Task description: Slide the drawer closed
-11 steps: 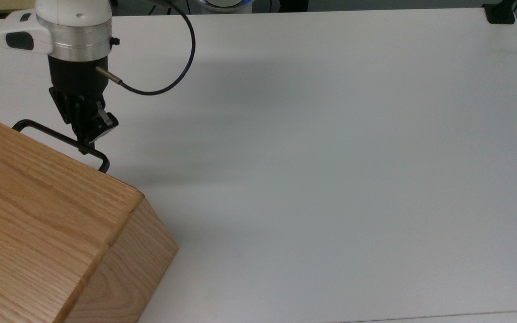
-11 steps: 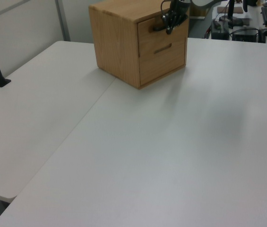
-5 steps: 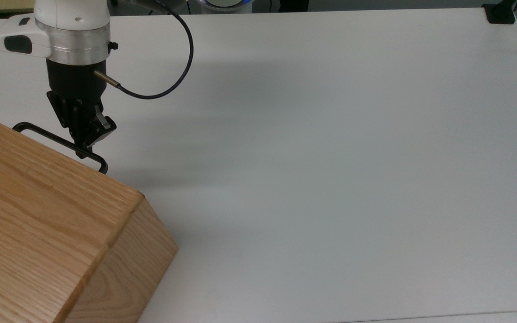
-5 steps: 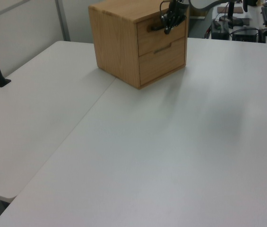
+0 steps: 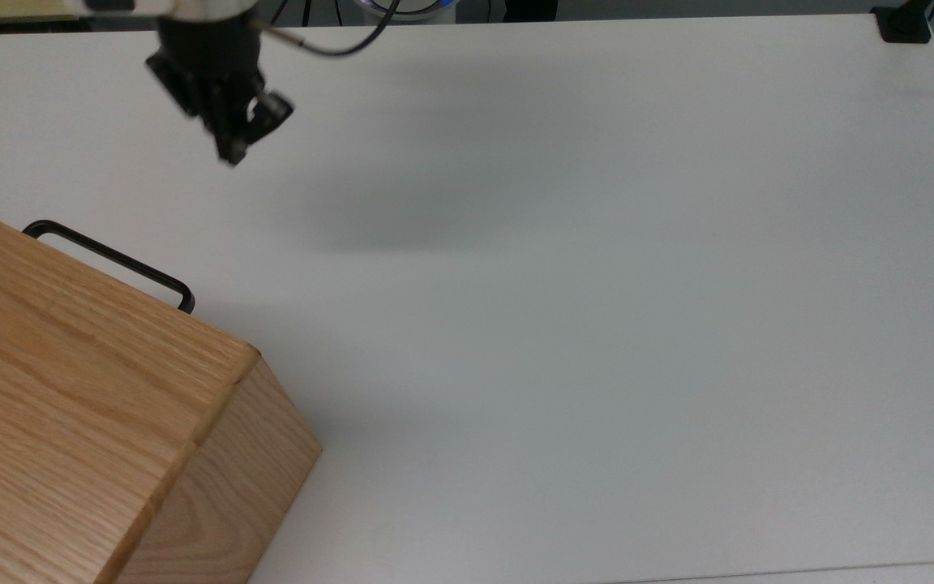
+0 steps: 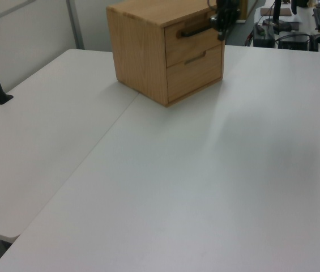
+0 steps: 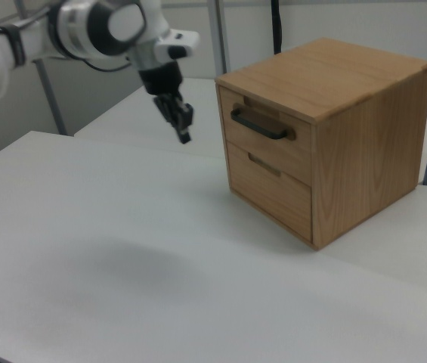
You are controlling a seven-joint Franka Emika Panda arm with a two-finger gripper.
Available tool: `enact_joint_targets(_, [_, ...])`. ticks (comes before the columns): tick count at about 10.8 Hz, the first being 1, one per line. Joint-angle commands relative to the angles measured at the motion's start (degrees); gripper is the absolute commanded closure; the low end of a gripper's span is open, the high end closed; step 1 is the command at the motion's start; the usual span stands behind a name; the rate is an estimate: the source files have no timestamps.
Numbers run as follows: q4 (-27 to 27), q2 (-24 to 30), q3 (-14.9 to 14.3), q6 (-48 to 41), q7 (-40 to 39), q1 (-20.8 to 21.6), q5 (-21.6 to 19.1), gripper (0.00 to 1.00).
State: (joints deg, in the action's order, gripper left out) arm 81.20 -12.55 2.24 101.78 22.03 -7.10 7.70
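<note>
The gripper (image 7: 184, 134) has pulled away from the handle (image 7: 258, 125), its nearly closed fingers holding nothing, and the drawer (image 7: 266, 136) now well apart from them sits flush in the cabinet (image 7: 349, 98), apparently closed.

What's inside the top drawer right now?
Nothing can be told: the drawer sits pushed flush into the cabinet, so its inside is covered. Its front panel and black handle show; the gripper hangs apart from them.

The white arm reaches in over the table's far edge in the top view, its black gripper (image 5: 242, 134) (image 7: 184, 133) pointing down, fingers close together, holding nothing.
</note>
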Motion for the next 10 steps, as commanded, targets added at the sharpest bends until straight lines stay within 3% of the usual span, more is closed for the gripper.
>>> enact_joint_targets(1, [2.56,5.69,1.27,-10.26,-2.08,0.68,-1.88,0.34])
enact_joint_targets(2, [2.64,6.74,1.27,-11.94,-1.73,1.73,-3.11,0.07])
enact_joint_targets(3, [4.12,8.14,1.27,-12.22,-1.55,3.39,-3.3,0.0])
enact_joint_targets(6, [11.94,13.94,0.58,-9.07,-2.07,7.96,-2.95,0.0])
enact_joint_targets(8, [13.1,14.4,-1.26,-4.16,-2.6,9.56,-2.51,0.0])
enact_joint_targets(10, [12.58,14.23,-2.85,-2.82,-14.74,8.86,-2.95,0.0])
